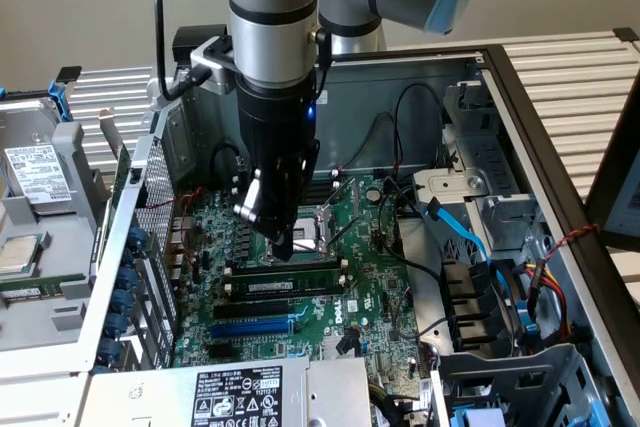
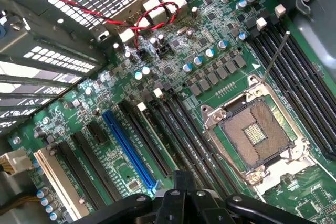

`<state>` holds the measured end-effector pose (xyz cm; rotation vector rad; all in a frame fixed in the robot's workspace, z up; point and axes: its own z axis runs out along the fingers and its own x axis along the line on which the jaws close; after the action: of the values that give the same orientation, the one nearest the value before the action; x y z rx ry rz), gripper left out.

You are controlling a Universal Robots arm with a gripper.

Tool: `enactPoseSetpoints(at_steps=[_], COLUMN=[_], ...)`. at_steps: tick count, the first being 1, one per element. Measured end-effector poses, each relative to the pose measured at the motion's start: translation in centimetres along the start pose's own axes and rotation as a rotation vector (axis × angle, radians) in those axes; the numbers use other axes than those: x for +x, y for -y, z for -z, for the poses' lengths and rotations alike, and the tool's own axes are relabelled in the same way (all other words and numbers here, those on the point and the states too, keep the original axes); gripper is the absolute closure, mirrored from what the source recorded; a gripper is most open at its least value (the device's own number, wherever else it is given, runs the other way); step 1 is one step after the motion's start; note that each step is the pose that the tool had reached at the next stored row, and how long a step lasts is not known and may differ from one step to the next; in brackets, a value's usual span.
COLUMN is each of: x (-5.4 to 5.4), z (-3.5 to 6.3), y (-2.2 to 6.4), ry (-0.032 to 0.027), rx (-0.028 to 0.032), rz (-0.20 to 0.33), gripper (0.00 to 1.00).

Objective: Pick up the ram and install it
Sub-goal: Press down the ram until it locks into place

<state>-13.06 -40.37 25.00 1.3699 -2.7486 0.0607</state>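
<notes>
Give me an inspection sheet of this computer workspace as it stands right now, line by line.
Surface: green motherboard inside an open computer case.
Job's things: the ram lies along the black slots, between the blue slot and the empty CPU socket; whether it is seated cannot be told.
Clutter: a hard drive outside the case, at the exterior view's left.
Grippers: pincer shut, pointing down close over the slots by the ram; contact cannot be told.
Cables: blue flat cable; twisted red and black wires.
Surroundings: slatted bench around the case.
</notes>
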Motion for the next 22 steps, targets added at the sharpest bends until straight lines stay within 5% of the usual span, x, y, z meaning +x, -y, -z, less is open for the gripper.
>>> enactPoseSetpoints(at_steps=[22], x=[-0.01], z=[-0.15], y=[0.0], ry=[-0.0015], rx=[-0.0293], rz=[-0.364], gripper=[0.89])
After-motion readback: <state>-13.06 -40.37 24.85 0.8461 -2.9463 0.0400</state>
